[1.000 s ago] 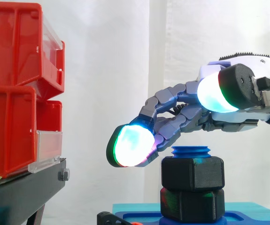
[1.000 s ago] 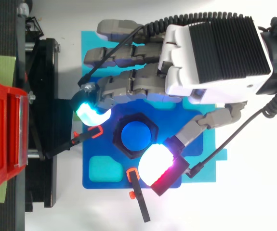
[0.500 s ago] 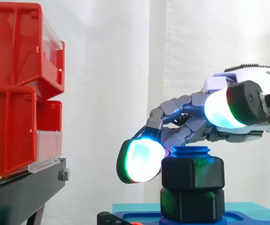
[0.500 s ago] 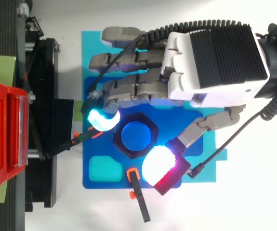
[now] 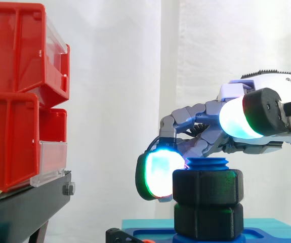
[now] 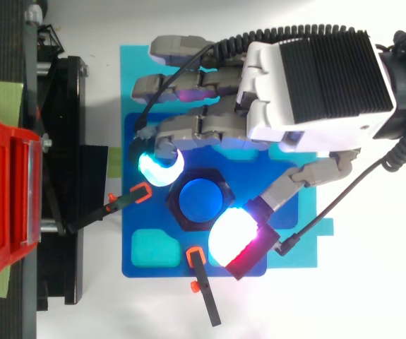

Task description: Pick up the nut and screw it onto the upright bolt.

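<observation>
Two black hex nuts [image 5: 208, 186] sit stacked on the upright blue bolt [image 6: 200, 198], whose threaded top [image 5: 206, 164] pokes out above the upper nut. The bolt stands on a blue base plate [image 6: 146, 265]. My hand [image 6: 315, 85] reaches in from the right above the bolt. Its fingers arch down on the left, and one cyan-glowing pad [image 5: 158, 174] rests against the upper nut's left side. The thumb's pad [image 5: 236, 115] is on the near side, above the height of the nut and apart from it. Nothing is clasped in the hand.
Red bins [image 5: 18, 96] stand stacked on a black stand [image 5: 24, 207] at the left. Black clamps with orange tips [image 6: 201, 282] lie at the plate's near and left edges. A teal sheet [image 6: 308, 233] lies under the plate.
The arched finger has swung right and down, from left of the bolt's top onto the upper nut's left side. The palm and thumb have come down a little.
</observation>
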